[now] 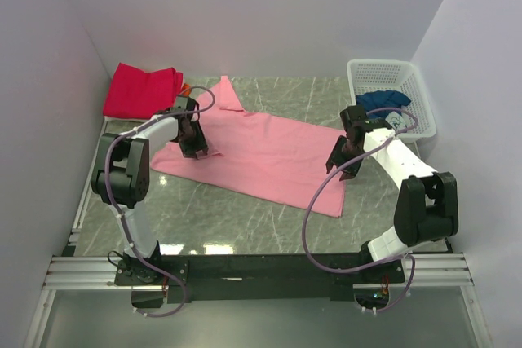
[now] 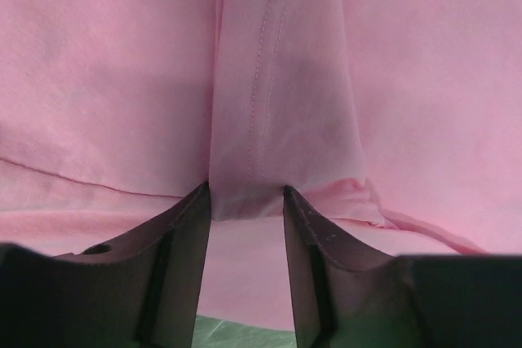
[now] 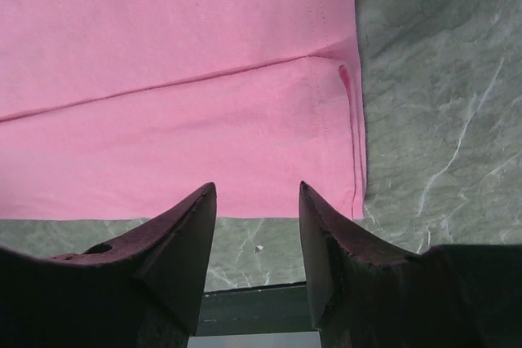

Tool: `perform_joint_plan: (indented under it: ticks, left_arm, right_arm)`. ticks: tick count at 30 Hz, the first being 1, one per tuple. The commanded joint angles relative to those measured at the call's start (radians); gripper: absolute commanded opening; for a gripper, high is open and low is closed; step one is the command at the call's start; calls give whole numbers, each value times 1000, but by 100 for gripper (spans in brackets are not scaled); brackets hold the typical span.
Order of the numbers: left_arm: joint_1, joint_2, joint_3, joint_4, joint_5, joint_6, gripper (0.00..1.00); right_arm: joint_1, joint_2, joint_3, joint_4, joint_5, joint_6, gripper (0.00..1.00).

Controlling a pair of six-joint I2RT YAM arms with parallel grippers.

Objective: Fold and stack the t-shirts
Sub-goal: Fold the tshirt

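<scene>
Where the two arms reach out over the table [image 1: 228, 218], near to far:
Right gripper [image 3: 257, 193]: fingers apart, nothing between them; poised at the right edge of the light pink t-shirt [image 1: 269, 156].
Left gripper [image 2: 245, 193]: closing on a sleeve of that shirt, at its left end.
Light pink t-shirt: spread mid-table.
Magenta-red t-shirt [image 1: 143, 90]: folded, far left corner; orange t-shirt [image 1: 187, 87] peeping out beside it.
Basket [image 1: 383, 64]: far right; dark blue t-shirt [image 1: 382, 100] inside.
</scene>
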Motion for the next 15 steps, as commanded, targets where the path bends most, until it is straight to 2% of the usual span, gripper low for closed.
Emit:
perform_joint_plan:
  ticks: [1, 3, 6, 7, 10, 15]
  left_arm:
    - [-14, -39, -6, -15, -31, -27, 44]
    - [-20, -42, -8, -10, -35, -25, 40]
    - [-25, -32, 7, -13, -35, -24, 27]
    - [-27, -29, 12, -15, -34, -22, 17]
    - [-34, -10, 36, -18, -35, -16, 1]
    - [-40, 25, 110, -30, -35, -1, 1]
  right_arm:
    - [-8, -43, -20, 18, -5, -10, 52]
    - [-6, -49, -30, 24, -8, -6, 52]
    - [-6, -58, -41, 26, -10, -4, 52]
    - [-8, -61, -43, 26, -10, -3, 52]
    - [-8, -72, -49, 28, -5, 1, 52]
    - [-9, -71, -44, 32, 0, 8, 52]
